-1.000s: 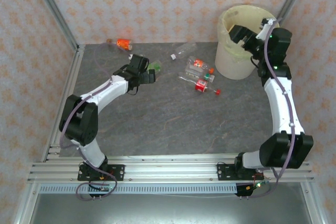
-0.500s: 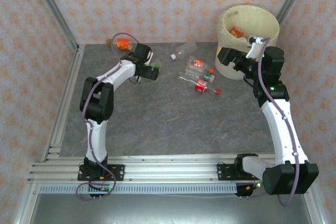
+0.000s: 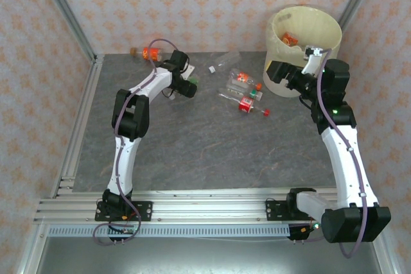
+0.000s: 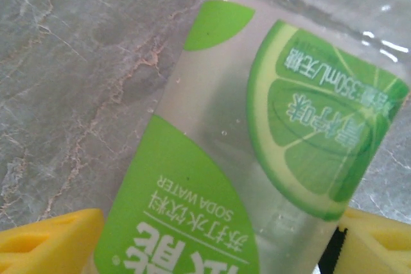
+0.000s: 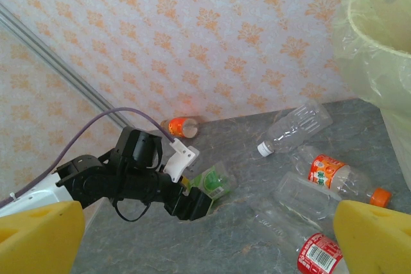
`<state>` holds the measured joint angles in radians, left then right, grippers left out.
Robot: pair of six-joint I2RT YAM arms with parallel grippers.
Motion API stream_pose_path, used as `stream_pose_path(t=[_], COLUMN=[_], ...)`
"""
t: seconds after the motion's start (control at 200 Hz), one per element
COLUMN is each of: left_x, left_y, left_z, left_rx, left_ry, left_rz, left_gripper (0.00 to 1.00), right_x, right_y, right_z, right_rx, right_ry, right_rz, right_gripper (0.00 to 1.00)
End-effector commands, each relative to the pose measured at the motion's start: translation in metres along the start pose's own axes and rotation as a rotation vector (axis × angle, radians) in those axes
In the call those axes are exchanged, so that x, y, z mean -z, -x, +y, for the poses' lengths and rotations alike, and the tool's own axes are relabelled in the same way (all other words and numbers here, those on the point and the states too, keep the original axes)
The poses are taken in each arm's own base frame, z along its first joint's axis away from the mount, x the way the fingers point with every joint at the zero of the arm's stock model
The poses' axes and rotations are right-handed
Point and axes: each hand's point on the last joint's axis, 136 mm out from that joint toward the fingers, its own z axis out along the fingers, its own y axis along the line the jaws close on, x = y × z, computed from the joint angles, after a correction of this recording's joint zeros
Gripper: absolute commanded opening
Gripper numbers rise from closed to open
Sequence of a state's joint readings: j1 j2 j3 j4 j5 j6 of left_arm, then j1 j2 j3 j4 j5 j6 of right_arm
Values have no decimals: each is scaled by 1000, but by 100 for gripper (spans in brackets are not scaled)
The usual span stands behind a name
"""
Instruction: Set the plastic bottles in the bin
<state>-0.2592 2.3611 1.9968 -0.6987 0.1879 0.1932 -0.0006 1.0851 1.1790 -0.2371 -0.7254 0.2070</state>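
Evidently for pickup, the left end effector (image 4: 221,235) straddles the green-labelled bottle (image 4: 257,145), grip unclear; the right end effector (image 5: 205,239) hangs spread by the upper-right bin (image 3: 324,30).

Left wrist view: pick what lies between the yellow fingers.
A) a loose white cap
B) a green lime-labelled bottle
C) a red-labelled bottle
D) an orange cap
B: the green lime-labelled bottle lies between the left gripper's yellow fingers.
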Motion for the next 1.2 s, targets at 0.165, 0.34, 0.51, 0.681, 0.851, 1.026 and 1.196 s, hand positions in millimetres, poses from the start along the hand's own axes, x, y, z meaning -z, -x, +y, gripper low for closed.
stream_pose_path(t=[0.165,0.34,0.51,0.681,0.851,1.026,1.196], left_x=[7,12,31,66,113,157,184], left_y=[-8,-9,-2,4,6,1,-3], left_z=[-5,-10,-17,-26,-44,-72,-109], left_rx=[-20,22,98,163,237,246,225], left_ry=[-44,-68,-106,-134,-171,-181,-230], left_rz=[45,39,-45,-167,-315,-434,-503], left_gripper=[75,65,59,59,58,57,56], right_x=[6,6,5,2,-12,-35,-63], right_y=[3,0,-4,-8,-22,-47,-68], right_z=[5,4,15,15,22,42,57], right_rx=[25,17,-4,-34,-85,-41,-59], right_ry=[3,5,63,66,111,141,169], right_rz=[-20,-13,28,37,84,172,249], right_gripper=[99,99,99,99,99,99,99])
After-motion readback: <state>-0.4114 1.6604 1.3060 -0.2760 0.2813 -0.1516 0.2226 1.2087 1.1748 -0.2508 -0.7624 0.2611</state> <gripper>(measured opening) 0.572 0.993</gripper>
